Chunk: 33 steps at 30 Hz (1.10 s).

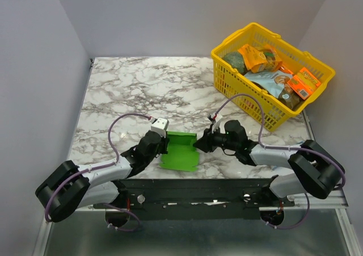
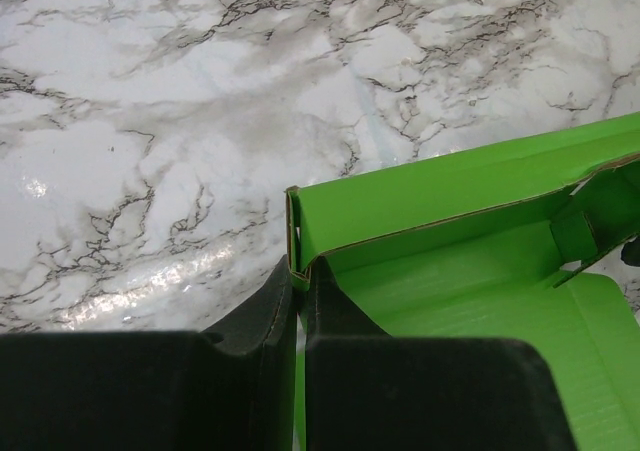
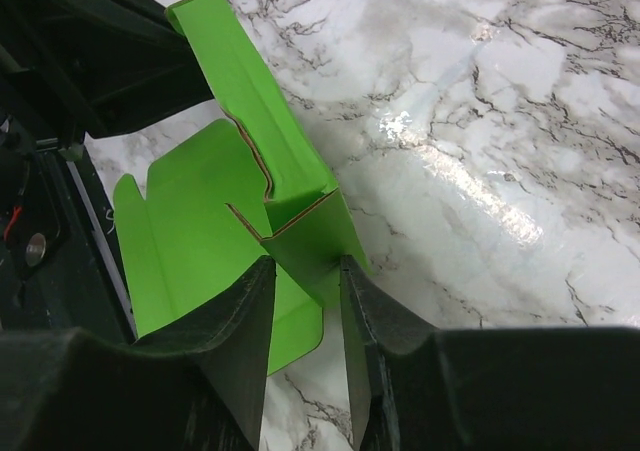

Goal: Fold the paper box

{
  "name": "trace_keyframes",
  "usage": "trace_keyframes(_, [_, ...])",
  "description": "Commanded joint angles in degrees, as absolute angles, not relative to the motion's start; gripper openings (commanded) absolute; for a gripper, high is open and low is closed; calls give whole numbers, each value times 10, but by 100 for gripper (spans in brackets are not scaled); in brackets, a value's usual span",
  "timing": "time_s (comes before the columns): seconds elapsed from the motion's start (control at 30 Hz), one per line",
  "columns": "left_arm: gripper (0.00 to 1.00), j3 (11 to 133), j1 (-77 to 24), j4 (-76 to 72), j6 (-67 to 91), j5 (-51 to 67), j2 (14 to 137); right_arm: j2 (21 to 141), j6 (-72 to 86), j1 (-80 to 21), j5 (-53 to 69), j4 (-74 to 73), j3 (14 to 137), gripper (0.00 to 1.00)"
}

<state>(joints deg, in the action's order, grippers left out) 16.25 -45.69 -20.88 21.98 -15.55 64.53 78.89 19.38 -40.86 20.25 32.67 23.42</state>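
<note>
A marble-patterned table (image 1: 130,85) fills the workspace. At its far right corner stands a yellow basket (image 1: 238,91) of open plastic mesh, its handles folded down on the rim. The basket is packed with groceries: orange packs (image 1: 254,56) at the back, a blue-and-white pack (image 1: 271,81) in the middle, an orange carton (image 1: 305,83) towards the right, and a dark green item (image 1: 233,60) at the left. What lies beneath them is hidden.

The paper box (image 1: 180,151) lies at the near edge of the table, between the two arms and well apart from the basket. It is bright green card, partly formed: the base is flat, one long wall stands upright, and nothing is inside it.

The left gripper (image 2: 298,286) is pinched almost closed on the upright wall at the box's left corner. The right gripper (image 3: 305,271) has its jaws at a narrow gap straddling a raised end flap at the box's right side. The card does not fill that gap, and the fingers are not closed on it.
</note>
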Motion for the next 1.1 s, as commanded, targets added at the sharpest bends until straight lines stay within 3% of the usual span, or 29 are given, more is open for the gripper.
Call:
trace_keyframes(0.0, [0, 158, -457, -239, 215, -126, 651, 811, 182, -410, 157, 375, 254, 39])
trace_keyframes(0.53, [0, 185, -475, -240, 234, -172, 717, 899, 186, -425, 66, 430, 283, 33])
trace_keyframes(0.9, [0, 199, -479, -228, 240, -187, 738, 940, 186, -426, 13, 451, 294, 38])
trace_keyframes(1.07, [0, 205, -480, -221, 241, -190, 741, 944, 183, -427, 12, 456, 294, 30])
